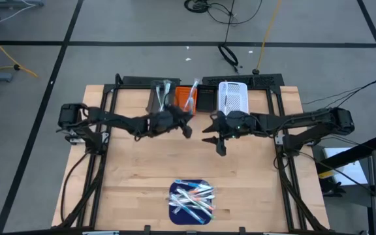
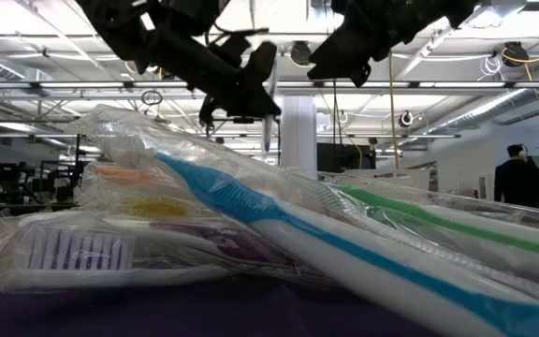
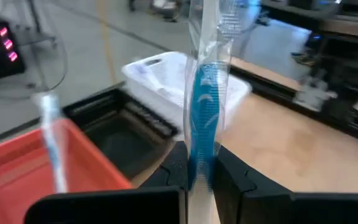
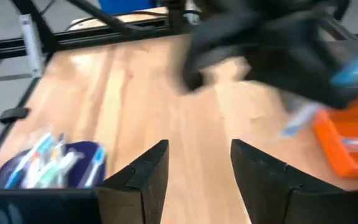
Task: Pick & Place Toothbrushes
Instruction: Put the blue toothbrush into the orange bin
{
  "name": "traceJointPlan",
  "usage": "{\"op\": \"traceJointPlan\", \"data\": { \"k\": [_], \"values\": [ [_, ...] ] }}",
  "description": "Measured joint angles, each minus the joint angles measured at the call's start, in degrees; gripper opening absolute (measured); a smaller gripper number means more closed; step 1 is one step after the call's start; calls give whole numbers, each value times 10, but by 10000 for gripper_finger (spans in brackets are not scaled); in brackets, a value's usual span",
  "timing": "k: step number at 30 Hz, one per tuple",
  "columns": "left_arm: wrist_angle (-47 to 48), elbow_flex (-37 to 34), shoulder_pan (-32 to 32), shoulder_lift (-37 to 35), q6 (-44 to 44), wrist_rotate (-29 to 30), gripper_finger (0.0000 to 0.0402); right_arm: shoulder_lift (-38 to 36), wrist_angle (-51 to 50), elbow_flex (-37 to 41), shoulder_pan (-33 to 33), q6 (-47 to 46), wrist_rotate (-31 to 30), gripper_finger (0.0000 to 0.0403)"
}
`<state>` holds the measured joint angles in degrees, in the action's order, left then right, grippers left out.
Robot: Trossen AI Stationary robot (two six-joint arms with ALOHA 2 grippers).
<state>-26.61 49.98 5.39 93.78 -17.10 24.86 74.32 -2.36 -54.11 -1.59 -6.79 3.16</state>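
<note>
a heap of thin plastic toothbrushes in clear wrap (image 1: 192,199) lies on the dark blue square mat (image 1: 175,212) at the near edge of the wooden desk (image 1: 142,170). farther back, the left hand (image 3: 199,177) is clamped on one blue toothbrush (image 3: 204,106) beside the orange bin (image 1: 185,96) — the right hand (image 4: 199,165) hangs empty, fingers apart.

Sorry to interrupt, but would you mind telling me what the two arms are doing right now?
They are sorting toothbrushes from the blue mat into bins. The left gripper is shut on a wrapped blue toothbrush, near the orange bin, which already holds one. The right gripper is open and empty, over the bare table near the white bin. More wrapped toothbrushes lie on the mat.
</note>
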Motion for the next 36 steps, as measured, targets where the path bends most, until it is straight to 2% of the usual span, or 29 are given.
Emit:
{"op": "traceJointPlan", "data": {
  "k": [5,14,19,23,31,36],
  "values": [
    [20,0,58,1,-14,-37,28,0,5,0,36,-8,-1,164],
    [45,0,126,1,-29,-44,28,7,8,0,78,-15,-6,161],
    [69,0,148,1,-32,-50,28,19,8,1,89,-8,-64,160],
    [80,4,159,1,-44,-65,28,34,20,-1,89,1,-78,160],
    [212,117,172,41,-24,-60,28,53,48,0,89,1,-76,160],
    [270,165,180,81,-35,-62,28,53,44,0,92,0,-76,160]
  ]
}}
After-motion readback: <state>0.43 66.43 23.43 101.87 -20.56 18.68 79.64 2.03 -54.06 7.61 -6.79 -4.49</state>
